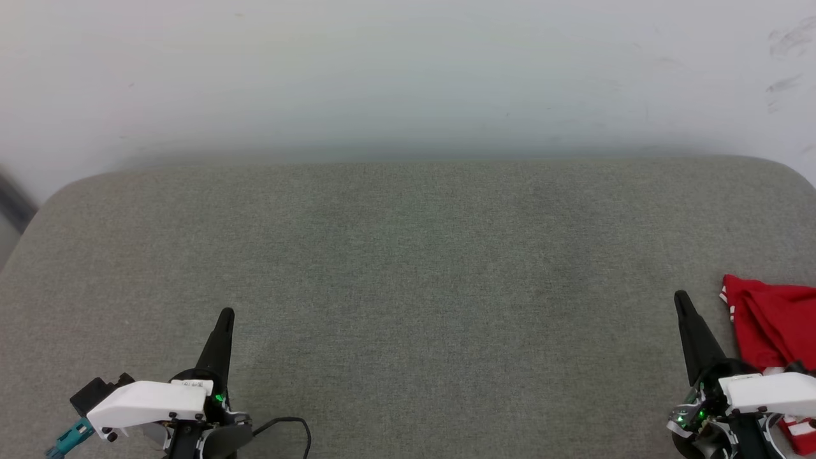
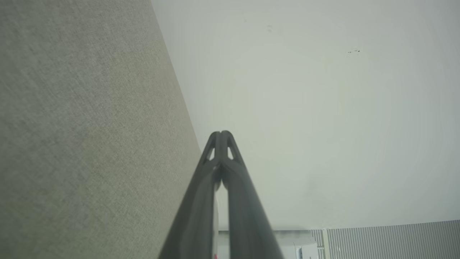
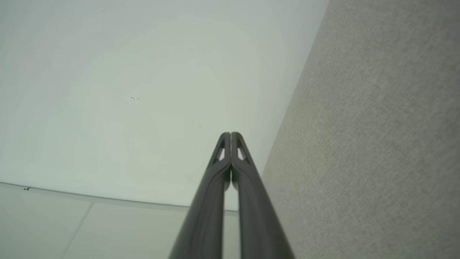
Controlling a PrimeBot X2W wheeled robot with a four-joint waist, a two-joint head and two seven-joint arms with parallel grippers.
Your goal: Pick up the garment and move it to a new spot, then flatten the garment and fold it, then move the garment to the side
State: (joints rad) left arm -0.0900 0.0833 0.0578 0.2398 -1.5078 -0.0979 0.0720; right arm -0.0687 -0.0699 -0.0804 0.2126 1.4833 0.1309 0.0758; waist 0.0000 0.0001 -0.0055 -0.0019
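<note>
The garment (image 1: 774, 325) lies bunched at the right edge of the grey cushion (image 1: 408, 268), just beside the right hand (image 1: 682, 298); it and the left hand (image 1: 226, 315) are both clenched, empty. Likely soft, light, limp: pinch a raised fold

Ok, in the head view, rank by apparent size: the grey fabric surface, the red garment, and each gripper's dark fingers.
1. grey fabric surface
2. garment, cropped by the frame edge
3. fingers of left gripper and right gripper: alike, unranked

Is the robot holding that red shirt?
Nothing is held. The left gripper and right gripper are shut and empty; the crumpled red fabric shirt lies loose.
</note>
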